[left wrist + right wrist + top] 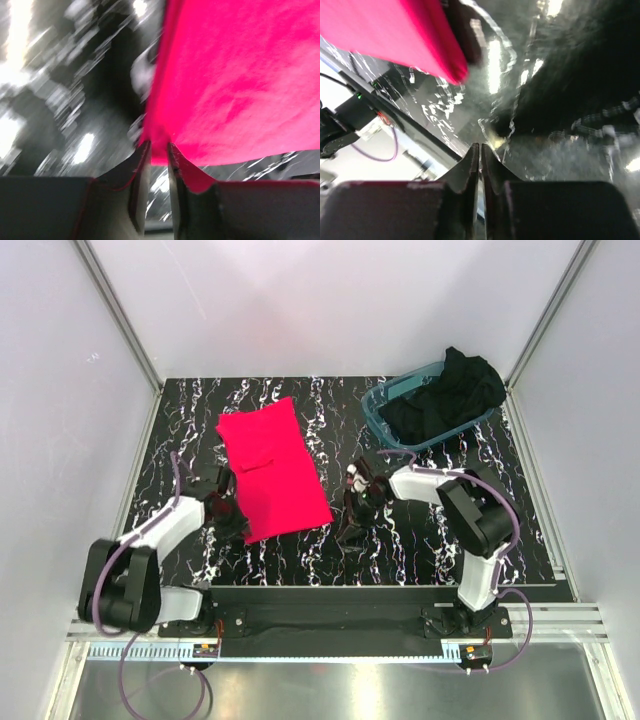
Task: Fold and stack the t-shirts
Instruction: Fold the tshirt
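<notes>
**Open lane up the middle, cloth and tub on either side**

The red t-shirt [272,472] covers the left-centre of the table [330,410], with the left gripper [232,520] at its lower-left corner. The tub [378,410], heaped with the black t-shirt [450,390], fills the upper right. Bare tabletop runs between them, but the right gripper [350,530] blocks its lower part.

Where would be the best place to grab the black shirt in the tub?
Probably the hump spilling over the far right corner of the tub, from straight above: the black t-shirt lies crumpled, and the walls block the sides.
</notes>
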`<state>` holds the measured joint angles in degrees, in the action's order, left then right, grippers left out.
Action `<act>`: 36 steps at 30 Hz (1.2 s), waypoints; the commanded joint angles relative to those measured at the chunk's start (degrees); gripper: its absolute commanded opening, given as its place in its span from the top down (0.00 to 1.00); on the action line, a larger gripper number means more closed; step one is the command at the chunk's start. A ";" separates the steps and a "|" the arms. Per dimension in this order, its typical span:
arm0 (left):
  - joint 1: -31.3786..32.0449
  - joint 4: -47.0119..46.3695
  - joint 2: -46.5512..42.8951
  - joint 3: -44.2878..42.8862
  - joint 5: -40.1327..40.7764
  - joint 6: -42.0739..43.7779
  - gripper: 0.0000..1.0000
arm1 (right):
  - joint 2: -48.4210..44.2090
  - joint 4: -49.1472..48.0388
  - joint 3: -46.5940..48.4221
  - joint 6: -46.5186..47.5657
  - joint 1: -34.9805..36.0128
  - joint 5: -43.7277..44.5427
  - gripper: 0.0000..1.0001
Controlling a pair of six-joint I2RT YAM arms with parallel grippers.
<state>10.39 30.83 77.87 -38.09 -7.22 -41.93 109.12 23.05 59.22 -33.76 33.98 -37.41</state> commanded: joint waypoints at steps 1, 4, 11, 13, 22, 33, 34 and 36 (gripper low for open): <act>-0.20 10.21 -8.41 -0.92 6.95 -1.93 0.73 | -4.71 2.52 4.66 4.22 0.21 7.43 0.82; -0.72 11.10 -13.52 -5.48 10.29 -0.43 0.67 | -0.43 6.03 13.79 7.03 -0.05 8.67 0.66; -4.05 4.87 -4.59 -16.82 7.59 3.52 0.60 | 15.14 11.39 39.78 9.06 -0.14 6.03 0.64; -4.59 4.07 2.68 -19.56 7.58 4.22 0.60 | 20.05 12.63 47.69 9.76 -0.14 5.59 0.62; -5.82 0.28 20.56 -29.32 5.82 6.95 0.65 | 32.29 18.44 63.83 13.54 -0.40 12.70 0.61; 0.76 7.23 37.09 -42.24 6.70 10.82 0.67 | 23.16 9.39 35.28 7.05 -4.36 19.13 0.62; 1.12 6.71 37.53 -42.25 6.52 10.21 0.67 | 21.15 8.69 31.26 6.69 -4.36 19.30 0.62; 1.82 6.61 37.62 -42.16 6.35 9.85 0.67 | 19.03 6.84 27.54 5.81 -4.36 19.83 0.62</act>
<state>11.14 36.97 113.71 -79.61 -0.62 -32.56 128.53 26.96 94.35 -27.73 29.89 -25.50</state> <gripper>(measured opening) 0.333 0.378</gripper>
